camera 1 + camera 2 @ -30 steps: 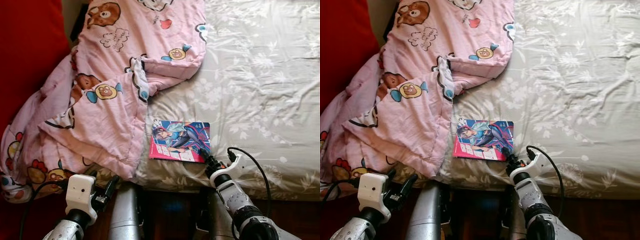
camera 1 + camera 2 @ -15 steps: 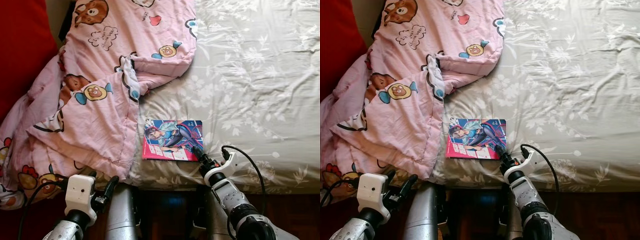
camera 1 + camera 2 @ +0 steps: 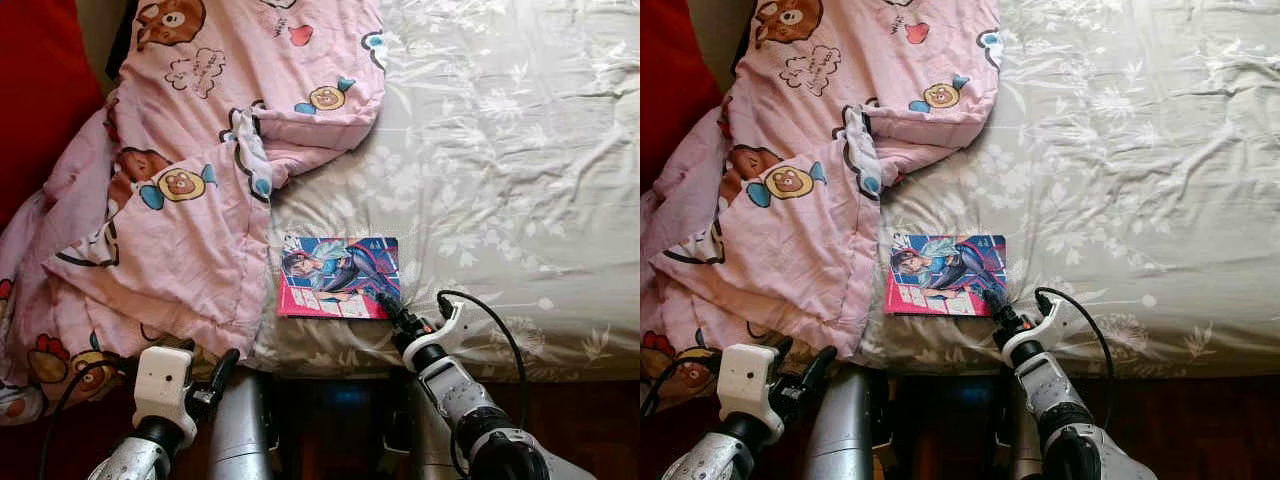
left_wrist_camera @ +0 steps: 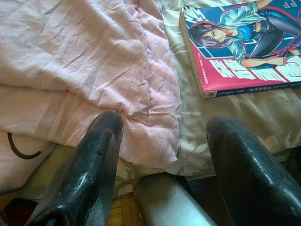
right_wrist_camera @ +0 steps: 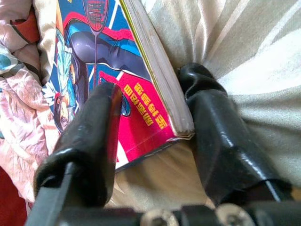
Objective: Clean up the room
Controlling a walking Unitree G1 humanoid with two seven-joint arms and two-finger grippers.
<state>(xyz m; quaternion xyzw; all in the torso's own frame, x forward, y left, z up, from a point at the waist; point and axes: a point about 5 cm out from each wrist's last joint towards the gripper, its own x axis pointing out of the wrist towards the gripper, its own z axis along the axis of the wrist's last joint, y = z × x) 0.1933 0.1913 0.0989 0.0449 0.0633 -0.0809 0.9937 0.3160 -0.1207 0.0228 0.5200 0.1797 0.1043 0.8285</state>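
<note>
Our right pincer [image 3: 385, 301] straddles the near corner of the book [image 3: 338, 277], one finger [image 5: 89, 136] over the cover, the other [image 5: 221, 136] against the page edge and sheet; not yet clenched. The book lies flat on the bed [image 3: 520, 150], just beyond the pincer, the blanket [image 3: 190, 170] further to its left. We should slide the lower finger well under before closing, so the sheet isn't pinched. Our left pincer [image 4: 162, 165] hangs released above the bed edge.

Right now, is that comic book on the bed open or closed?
Closed. The comic book lies flat on the bed sheet, front cover up, page block shut between the right end effector fingers.
</note>
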